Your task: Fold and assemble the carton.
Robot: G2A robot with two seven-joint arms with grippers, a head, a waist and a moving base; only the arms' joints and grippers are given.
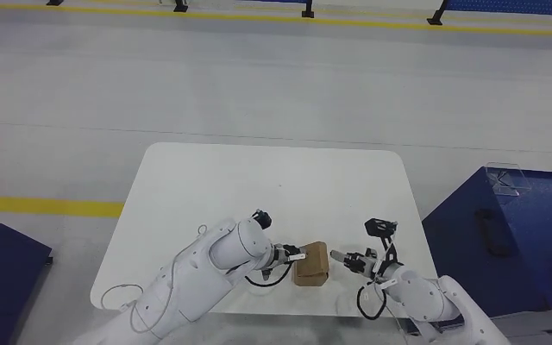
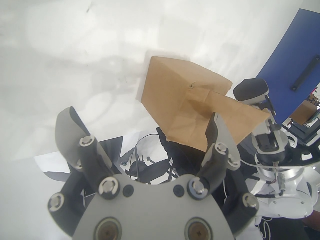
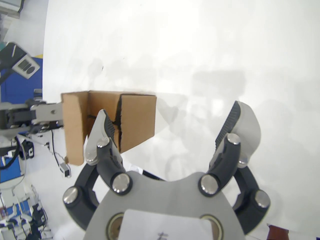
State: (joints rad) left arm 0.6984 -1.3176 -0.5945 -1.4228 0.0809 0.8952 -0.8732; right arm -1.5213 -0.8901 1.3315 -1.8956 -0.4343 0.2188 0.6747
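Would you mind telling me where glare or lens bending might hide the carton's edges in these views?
Top view: even light, the carton stands out from the table. Left wrist view: table washed bright, carton edges readable. Right wrist view: glare patch beyond the carton, table edge bowed.

Right gripper point(image 3: 170, 126): jaws spread wide with nothing between them, hanging over the white surface point(image 3: 190, 38) just beside the carton.
Carton point(image 3: 135, 121): brown cardboard standing on the surface. The face toward the camera has two flaps meeting at a dark, uneven seam (not quite flush).
Side flap point(image 3: 73, 126): a panel swung outward from the carton's far side.
Fingertip point(image 3: 107, 126): one ribbed pad overlaps the seam; it does not touch the cardboard.
Left gripper point(image 3: 47, 116): at the side flap's outer face, touching it or very nearly.
Blue panel point(image 3: 20, 86): beyond the surface's edge.
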